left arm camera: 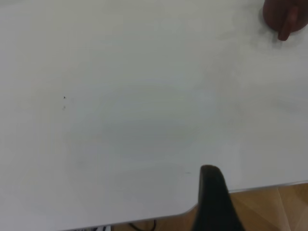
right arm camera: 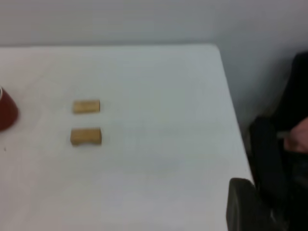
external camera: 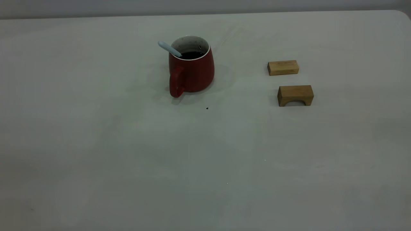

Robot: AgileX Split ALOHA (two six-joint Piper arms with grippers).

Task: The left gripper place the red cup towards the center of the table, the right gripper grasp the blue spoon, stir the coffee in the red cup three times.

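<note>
Across my whole exterior view stretches the off-white table [external camera: 128, 166], its rounded corner at the far right, and neither arm shows above it. Next in size, the red cup [external camera: 192, 69] stands upright on the far half of the table, a little left of the middle, with its thick loop handle turned toward the near side and slightly left. Well apart from it on the right I see two tan wooden blocks: an arched block [external camera: 295, 95] on the near side and a plain flat block [external camera: 283, 67] just beyond it, the two close but not touching. Inside the cup lies the coffee [external camera: 192, 55], a dark pool below the white speckled wall. Leaning on the cup's left rim is the blue spoon [external camera: 169, 48], its pale handle sticking up and out to the left while its bowl end dips toward the coffee. On the near side of the cup, a tiny dark speck [external camera: 207, 108] marks the table. From my left wrist camera only one black finger [left arm camera: 214, 202] of the left gripper shows, over the table's edge and far from the cup [left arm camera: 284, 17]; I cannot tell how its jaws stand. My right wrist camera shows a dark piece of the right gripper [right arm camera: 248, 207] off the table's right side, and its jaws I cannot judge either.
</note>
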